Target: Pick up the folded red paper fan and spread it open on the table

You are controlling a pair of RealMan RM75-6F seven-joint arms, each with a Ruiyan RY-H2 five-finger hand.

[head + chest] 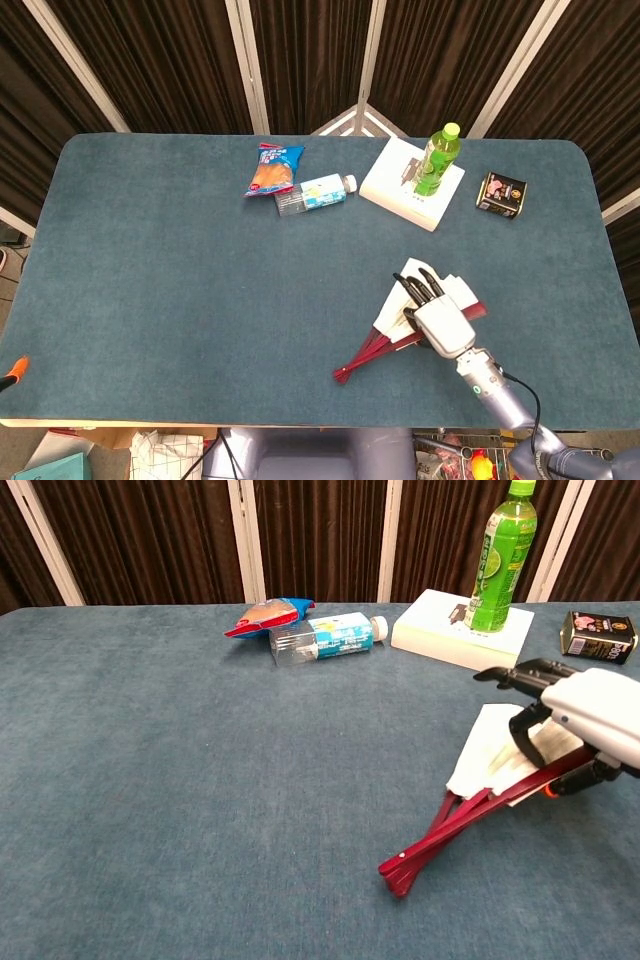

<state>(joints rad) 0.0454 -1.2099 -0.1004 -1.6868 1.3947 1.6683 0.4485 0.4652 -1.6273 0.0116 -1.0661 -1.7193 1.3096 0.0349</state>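
Observation:
The red paper fan [372, 350] lies near the table's front right, partly spread, with white paper [480, 765] above dark red ribs [447, 827]. Its pivot end [399, 866] points to the front left, low at the cloth. My right hand [437, 312] grips the fan's wide end, dark fingers [520, 674] over the paper and thumb beneath, and that end looks raised a little. In the chest view the right hand [585, 715] sits at the right edge. My left hand just shows at the head view's left edge.
Along the far side lie a blue-red snack bag [274, 168], a water bottle on its side [315, 193], a white box [396, 180] bearing an upright green bottle [437, 160], and a small dark tin [501, 193]. Blue cloth table [180, 290].

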